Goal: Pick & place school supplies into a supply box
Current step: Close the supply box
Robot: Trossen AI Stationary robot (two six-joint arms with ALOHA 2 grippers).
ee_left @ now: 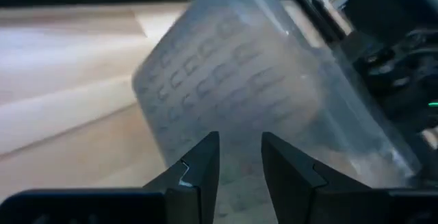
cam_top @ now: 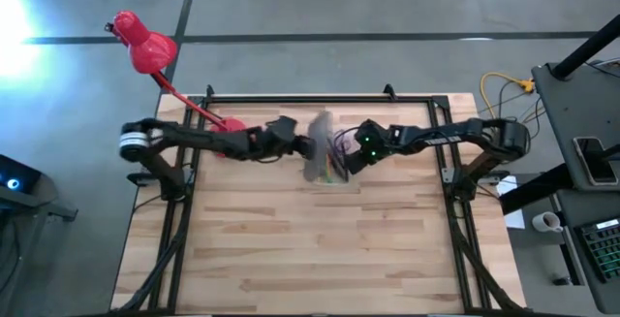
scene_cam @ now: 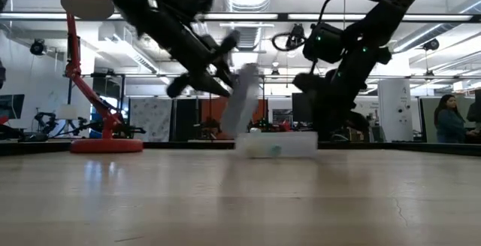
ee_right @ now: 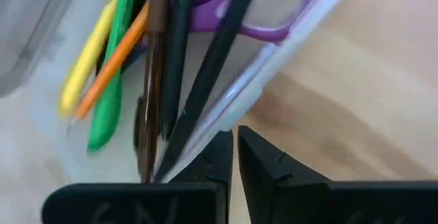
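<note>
The supply box [cam_top: 325, 154] sits mid-table with its halves apart. Its whitish-clear half [scene_cam: 275, 144] lies flat on the table. The grey ribbed half [scene_cam: 242, 99] stands tilted up from the hinge. Inside the clear half lie purple scissors [ee_right: 274, 8] and green [ee_right: 113, 73], orange [ee_right: 113, 63], yellow [ee_right: 85, 63], brown [ee_right: 154, 80] and dark [ee_right: 205, 80] pens. My left gripper [ee_left: 241, 157], narrowly open, is at the grey half's ribbed face [ee_left: 226, 80]. My right gripper [ee_right: 235, 152], shut, stands by the clear half's long rim [ee_right: 274, 59]. My left gripper meets the grey half's ribbed outer face [ee_left: 239, 125] with its fingertips [ee_left: 205, 157], coming slantwise down from the table's left. The half stands tilted on its hinge, and nothing lies between the fingers. My right gripper is at the clear half's rim; I cannot tell whether it touches.
A red desk lamp [cam_top: 145, 50] stands at the far left, with its base [scene_cam: 105, 145] on the table behind my left arm. Bare wood spreads toward the near edge [cam_top: 310, 259]. A black frame [cam_top: 291, 97] borders the table. A person [scene_cam: 449, 118] is in the room beyond.
</note>
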